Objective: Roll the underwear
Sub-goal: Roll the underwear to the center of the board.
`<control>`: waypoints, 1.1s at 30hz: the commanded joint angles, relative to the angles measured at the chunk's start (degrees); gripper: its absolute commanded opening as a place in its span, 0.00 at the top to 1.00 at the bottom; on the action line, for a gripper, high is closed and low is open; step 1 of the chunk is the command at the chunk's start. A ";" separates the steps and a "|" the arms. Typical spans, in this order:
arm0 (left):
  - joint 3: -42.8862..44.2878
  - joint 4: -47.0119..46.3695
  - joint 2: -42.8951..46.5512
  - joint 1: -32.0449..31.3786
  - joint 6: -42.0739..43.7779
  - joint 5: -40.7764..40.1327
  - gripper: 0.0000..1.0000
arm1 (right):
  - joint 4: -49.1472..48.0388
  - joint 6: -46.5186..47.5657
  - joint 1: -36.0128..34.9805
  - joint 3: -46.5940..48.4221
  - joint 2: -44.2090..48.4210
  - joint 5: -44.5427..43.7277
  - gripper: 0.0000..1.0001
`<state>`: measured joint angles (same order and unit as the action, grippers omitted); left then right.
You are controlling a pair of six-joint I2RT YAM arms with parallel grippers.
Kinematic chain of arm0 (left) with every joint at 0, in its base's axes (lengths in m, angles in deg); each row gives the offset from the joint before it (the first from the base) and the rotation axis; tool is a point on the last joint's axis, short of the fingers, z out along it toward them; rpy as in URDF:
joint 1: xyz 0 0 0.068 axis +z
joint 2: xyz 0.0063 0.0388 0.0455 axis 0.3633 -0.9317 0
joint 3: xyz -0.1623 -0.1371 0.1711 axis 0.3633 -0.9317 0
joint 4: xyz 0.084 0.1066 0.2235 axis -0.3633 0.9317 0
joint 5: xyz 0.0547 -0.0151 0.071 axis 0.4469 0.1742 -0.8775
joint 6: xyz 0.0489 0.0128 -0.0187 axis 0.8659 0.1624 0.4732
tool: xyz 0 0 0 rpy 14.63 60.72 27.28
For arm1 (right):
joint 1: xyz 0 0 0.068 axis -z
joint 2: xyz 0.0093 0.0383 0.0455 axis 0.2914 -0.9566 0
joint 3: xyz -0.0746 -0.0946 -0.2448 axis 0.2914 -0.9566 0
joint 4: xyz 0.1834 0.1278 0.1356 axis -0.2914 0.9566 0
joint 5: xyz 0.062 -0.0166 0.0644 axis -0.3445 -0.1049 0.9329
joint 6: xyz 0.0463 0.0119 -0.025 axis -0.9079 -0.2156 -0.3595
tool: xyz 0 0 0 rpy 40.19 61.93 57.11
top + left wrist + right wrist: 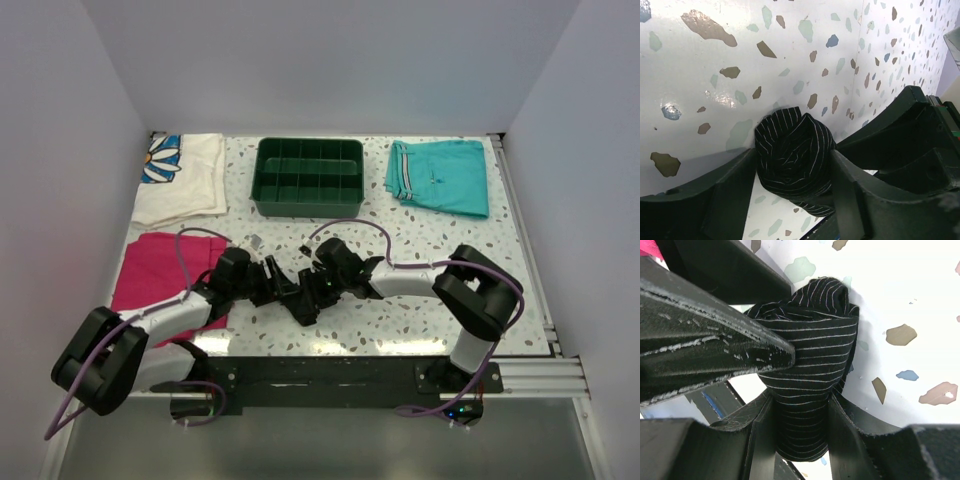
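The underwear (795,152) is a tight roll of black, finely striped fabric lying on the speckled table. My left gripper (795,161) is closing on it, one finger (735,190) on each side of the roll. My right gripper (800,407) is shut on the underwear (812,360), its fingers (855,432) squeezing one end. The left gripper's finger (715,340) crosses the upper left of the right wrist view. In the top view both grippers, left (282,285) and right (320,284), meet over the dark bundle (303,305) at the table's near middle.
A green divided tray (309,176) stands at the back centre. Folded teal shorts (440,175) lie at the back right. A white cloth with a flower print (180,178) is at the back left, and a magenta folded cloth (160,268) is beside the left arm.
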<state>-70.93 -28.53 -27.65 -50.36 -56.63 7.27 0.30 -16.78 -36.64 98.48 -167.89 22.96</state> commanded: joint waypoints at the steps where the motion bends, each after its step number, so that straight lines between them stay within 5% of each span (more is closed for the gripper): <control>1: 0.72 1.37 -1.11 -0.30 0.23 1.79 0.44 | 8.37 1.34 -0.12 -2.50 -2.50 -5.90 0.80; 3: 0.90 1.63 -1.03 -0.30 0.23 1.44 0.55 | 8.46 1.43 -0.12 -2.58 -2.50 -5.82 0.80; 19: 2.13 1.11 -5.68 -0.47 1.11 1.79 0.91 | 7.49 1.78 -0.21 -2.32 -1.53 -6.69 0.74; 25: 2.48 0.67 -7.79 -0.56 1.55 1.97 0.93 | 9.60 3.10 -0.12 -1.27 0.75 -8.63 0.53; 33: 4.06 1.90 -9.47 -1.00 3.39 1.35 0.94 | 12.14 6.26 -0.29 -0.31 7.34 -11.52 0.42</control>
<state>-67.50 -31.28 -35.23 -50.62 -56.70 9.90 5.83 -14.46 -36.84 98.39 -163.91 17.19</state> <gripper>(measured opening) 0.133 0.573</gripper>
